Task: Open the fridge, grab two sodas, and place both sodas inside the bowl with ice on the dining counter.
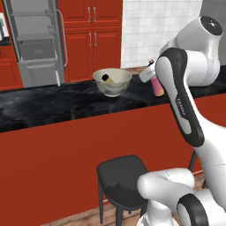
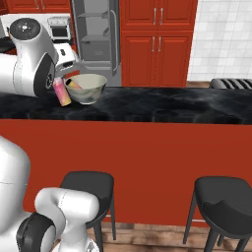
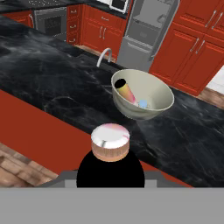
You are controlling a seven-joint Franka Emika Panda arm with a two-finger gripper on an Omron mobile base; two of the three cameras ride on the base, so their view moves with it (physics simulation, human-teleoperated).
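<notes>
Presently, left to right in the left base view: fridge point(image 1: 37, 42), grey, door open, shelves and bottom drawer exposed, behind the tabletop point(image 1: 53, 103); bowl point(image 1: 112, 81), pale greenish-white, upright on the black marble tabletop, holding one soda point(image 1: 107, 78) that leans against its inner wall, dark base up; second soda point(image 1: 157, 86), pink-to-orange, held above the tabletop just right of the bowl and apart from it; pincer point(image 1: 152, 75), clamped on this second soda near its upper end. Below the red front panel, one black stool point(image 1: 121, 178). In the hand view the held soda's cap points at the bowl.
</notes>
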